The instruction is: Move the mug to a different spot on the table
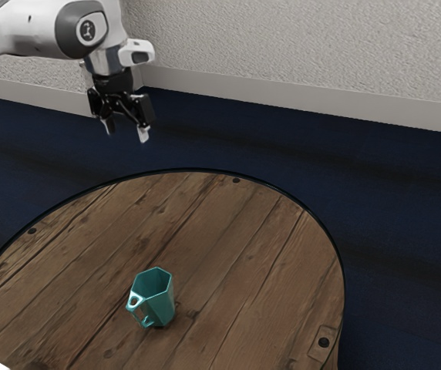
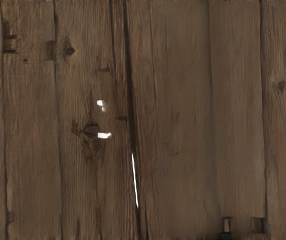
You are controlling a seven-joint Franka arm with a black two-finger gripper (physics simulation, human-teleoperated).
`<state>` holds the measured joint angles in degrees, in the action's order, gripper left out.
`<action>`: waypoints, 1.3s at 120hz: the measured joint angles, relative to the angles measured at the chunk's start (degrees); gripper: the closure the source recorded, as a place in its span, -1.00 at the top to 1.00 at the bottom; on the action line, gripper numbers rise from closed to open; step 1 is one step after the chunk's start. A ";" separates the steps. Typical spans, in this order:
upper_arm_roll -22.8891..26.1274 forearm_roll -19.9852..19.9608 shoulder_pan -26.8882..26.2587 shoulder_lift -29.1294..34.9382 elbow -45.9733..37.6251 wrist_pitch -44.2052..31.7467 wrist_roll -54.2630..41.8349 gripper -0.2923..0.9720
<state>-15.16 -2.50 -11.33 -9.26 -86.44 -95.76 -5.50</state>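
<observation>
- Where the arm (image 1: 28,27) comes in at the exterior view's upper left, its white links end in a black pincer (image 1: 126,131) that points down and hangs high in the air.
- The pincer is released: its two fingers stand apart, nothing lies between them, and they touch nothing.
- Below it and a little toward the exterior view's right, the teal mug (image 1: 153,297) stands upright on the desk (image 1: 244,247), well apart from the pincer.
- The mug has faceted sides and an open mouth facing up; its handle points toward the exterior view's lower left.
- It sits on the near half of the desk, clear of the rim on every side.
- The desk is round, made of dark wooden planks with a thin black rim and a few bolt heads near its edge.
- From the wrist view, the planks run lengthwise under the hand, with a dark crack (image 2: 128,100) between two of them and a knot (image 2: 90,131) just beside that crack.
- Around the desk, and out to the exterior view's right, lies a dark blue floor (image 1: 390,200), which meets a pale rough wall (image 1: 321,38) at a white skirting.
</observation>
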 joint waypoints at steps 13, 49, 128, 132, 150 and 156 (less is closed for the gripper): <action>0.13 -0.71 1.08 0.36 -0.23 -0.23 -0.04 0.54; 3.36 2.21 -3.94 30.27 -46.34 -13.48 1.49 0.54; 3.03 -5.78 -7.74 27.94 -69.89 -45.73 -3.93 0.54; 3.03 -5.86 -7.78 27.26 -70.07 -46.73 -4.15 0.54; 3.03 -6.12 -8.54 24.28 -70.19 -50.66 -5.22 0.54; 3.03 -6.23 -8.72 23.45 -70.20 -51.93 -5.60 0.54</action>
<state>-12.13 -8.73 -20.05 14.19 -156.64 -147.69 -11.09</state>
